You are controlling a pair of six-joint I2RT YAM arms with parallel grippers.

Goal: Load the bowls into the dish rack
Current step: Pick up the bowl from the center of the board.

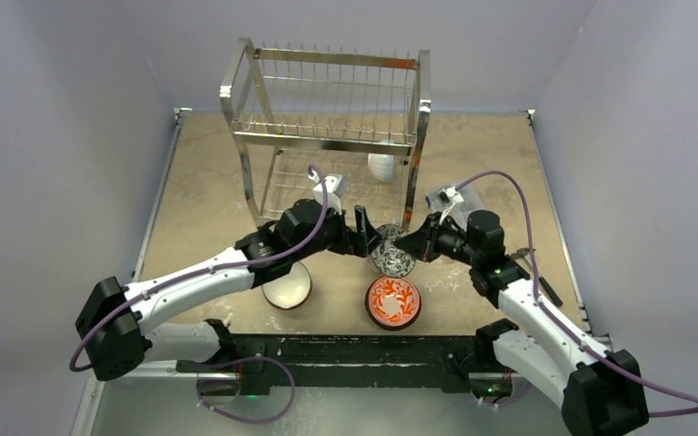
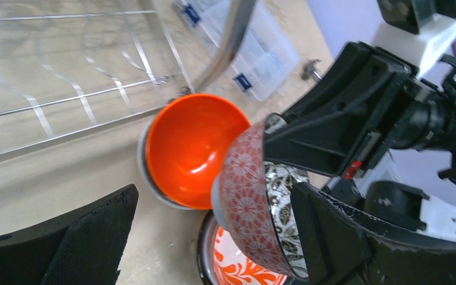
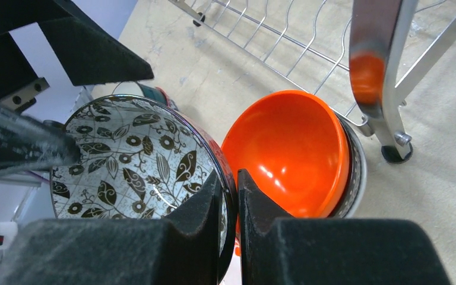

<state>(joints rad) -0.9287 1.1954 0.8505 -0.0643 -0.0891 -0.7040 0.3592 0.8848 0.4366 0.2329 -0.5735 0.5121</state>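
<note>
The table [image 1: 209,182] is taken up at its far middle by the dish rack [image 1: 323,141], a tall two-tier frame of steel wire. One white bowl [image 1: 382,166] can be made out on the lower tier. The other bowls are gathered in front of the rack: a brown bowl [image 1: 289,286] and a floral bowl [image 1: 393,302] lie on the table near the arm bases, an orange bowl [image 3: 291,154] is tilted beside the rack's front right leg, and a patterned bowl [image 3: 136,166] is held on edge above the table between the two arms.

The bowls are judged to be stiff, glazed ceramic, fairly light but slippery and liable to chip against the wire. The rim is the natural hold, pinched with one finger inside and one outside, and a gentle set-down in the slots is called for.

The right claw [image 3: 231,181] is closed tight on the patterned bowl's rim, with the wall sandwiched between its pads. The left claw [image 2: 214,199] is spread wide, with its fingers on either side of that bowl, and nothing is gripped by it.
</note>
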